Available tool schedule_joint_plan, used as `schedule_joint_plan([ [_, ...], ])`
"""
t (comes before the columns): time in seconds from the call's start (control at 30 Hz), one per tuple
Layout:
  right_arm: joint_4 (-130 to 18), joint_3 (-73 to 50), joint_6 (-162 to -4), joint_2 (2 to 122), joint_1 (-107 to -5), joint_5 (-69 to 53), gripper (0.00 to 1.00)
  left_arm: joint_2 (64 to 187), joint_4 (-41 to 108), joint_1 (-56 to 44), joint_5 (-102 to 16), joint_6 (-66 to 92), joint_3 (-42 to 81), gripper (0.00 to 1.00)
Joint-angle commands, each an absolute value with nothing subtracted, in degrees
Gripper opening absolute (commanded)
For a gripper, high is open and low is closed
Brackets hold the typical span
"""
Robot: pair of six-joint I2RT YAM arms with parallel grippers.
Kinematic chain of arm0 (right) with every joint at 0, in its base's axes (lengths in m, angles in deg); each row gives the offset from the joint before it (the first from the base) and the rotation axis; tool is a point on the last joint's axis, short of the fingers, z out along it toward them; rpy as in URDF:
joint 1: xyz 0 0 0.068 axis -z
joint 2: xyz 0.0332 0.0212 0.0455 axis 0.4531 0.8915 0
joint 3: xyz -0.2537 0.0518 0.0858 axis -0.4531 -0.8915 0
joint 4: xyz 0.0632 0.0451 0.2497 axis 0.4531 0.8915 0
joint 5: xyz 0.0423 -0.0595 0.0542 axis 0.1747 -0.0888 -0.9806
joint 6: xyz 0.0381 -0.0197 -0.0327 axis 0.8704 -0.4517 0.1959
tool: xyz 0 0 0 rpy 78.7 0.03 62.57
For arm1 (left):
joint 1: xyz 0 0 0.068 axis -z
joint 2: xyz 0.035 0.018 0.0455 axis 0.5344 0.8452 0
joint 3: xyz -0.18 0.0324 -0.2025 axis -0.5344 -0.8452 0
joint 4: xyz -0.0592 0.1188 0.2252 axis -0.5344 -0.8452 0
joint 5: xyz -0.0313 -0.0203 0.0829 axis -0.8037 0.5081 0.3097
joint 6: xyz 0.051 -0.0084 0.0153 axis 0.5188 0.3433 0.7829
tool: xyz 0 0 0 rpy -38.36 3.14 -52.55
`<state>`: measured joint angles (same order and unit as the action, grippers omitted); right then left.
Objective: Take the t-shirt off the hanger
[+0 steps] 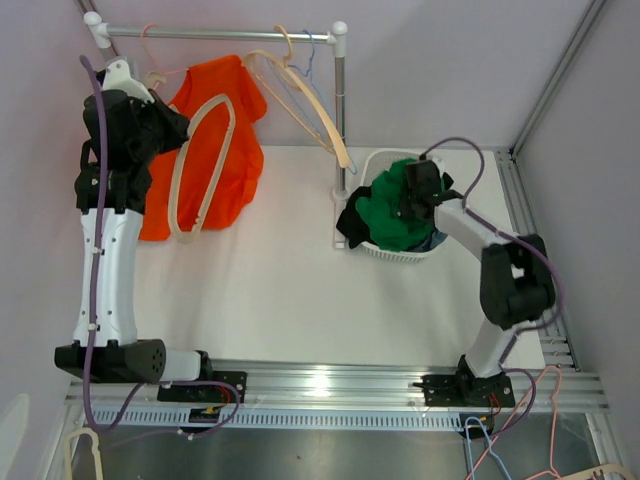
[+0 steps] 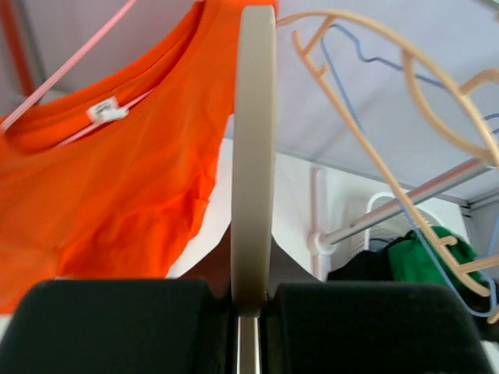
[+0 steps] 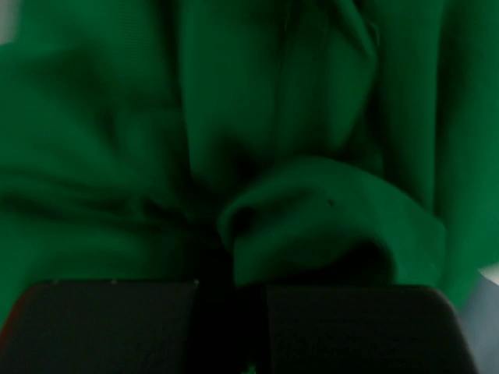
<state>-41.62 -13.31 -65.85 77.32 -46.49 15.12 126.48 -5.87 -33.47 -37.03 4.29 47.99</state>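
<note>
T-shirt [image 2: 132, 179] hangs behind cream hanger [image 2: 253, 156] pinched in left end effector [image 2: 251, 302].

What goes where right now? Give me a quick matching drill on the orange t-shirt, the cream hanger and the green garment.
Things:
1. orange t-shirt
2. cream hanger
3. green garment

Places:
A. in the white basket
B. on the pink hanger, up at the rail
C. clamped in the left claw

Pairs: 1-B, 2-C, 3-A
</note>
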Motion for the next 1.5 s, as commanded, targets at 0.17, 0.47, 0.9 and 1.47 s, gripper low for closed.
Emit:
schedule_joint_plan([
  [0.17, -32.3, -14.4, -59.0, 88.3, -44.3, 3.1, 0.00, 131.6, 12.9, -33.4, -48.5, 7.7, 53.7, 0.01],
  [0.47, -25.5, -8.3, -61.7, 76.2, -44.3, 11.7, 0.95, 140.7, 9.7, -29.9, -48.5, 12.0, 68.3, 0.01],
  [0.9, -25.5, 0.3, -68.7, 54.9, -48.6, 19.9, 0.99, 154.0, 2.4, -22.5, -34.8, 20.7, 83.5, 0.01],
  [1.47, -35.0, -9.4, -71.1, 46.4, -49.3, 15.3, 0.99, 164.3, 4.7, -20.2, -37.2, 21.2, 87.7, 0.01],
])
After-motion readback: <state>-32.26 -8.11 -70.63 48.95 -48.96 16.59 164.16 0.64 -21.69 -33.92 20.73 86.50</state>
